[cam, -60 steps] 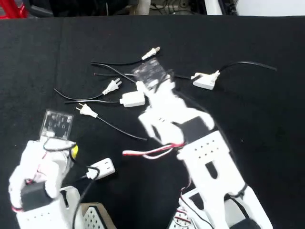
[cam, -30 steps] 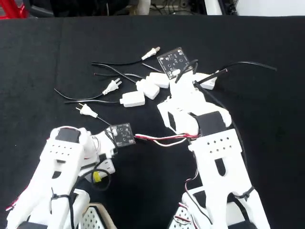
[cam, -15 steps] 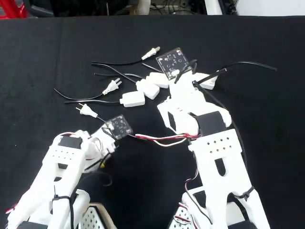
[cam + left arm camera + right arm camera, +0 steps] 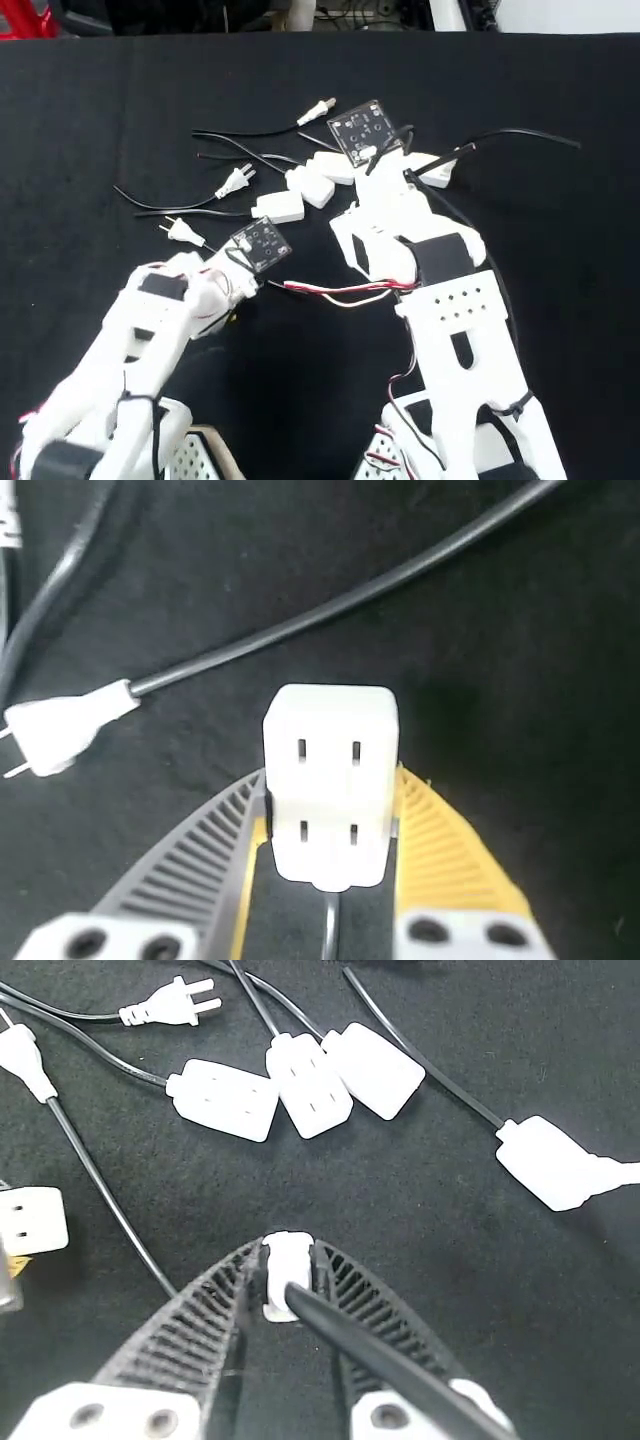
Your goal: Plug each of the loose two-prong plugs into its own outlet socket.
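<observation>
Bench [image 4: 560, 260]: black surface carrying both arms, the sockets, the plugs and their cords.
Right arm [image 4: 450, 330]: reaches up the middle of the bench, with its wrist over the cluster of sockets.
Left arm [image 4: 140, 350]: rises from the near left corner, with its wrist near the second loose plug.
Right gripper [image 4: 287, 1255]: closed on the held plug [image 4: 283, 1290], a small white body whose prongs cannot be seen. Its black cord runs back over one finger.
Left gripper [image 4: 330, 780]: closed on the held socket [image 4: 330, 730], clamped between a grey finger and a yellow finger, with two pairs of slots facing the wrist camera.
Socket row [image 4: 308, 1085]: three white sockets lying side by side on the bench, just ahead of the right gripper.
Lone socket [image 4: 548, 1160]: lies on the bench, apart to the right of the row.
First loose plug [image 4: 235, 182]: unplugged, lying left of the row.
Second loose plug [image 4: 183, 233]: unplugged, lying nearer the left arm.
Third loose plug [image 4: 318, 107]: unplugged, lying beyond the row.
Cords [image 4: 525, 132]: thin and black, trailing across the bench.
</observation>
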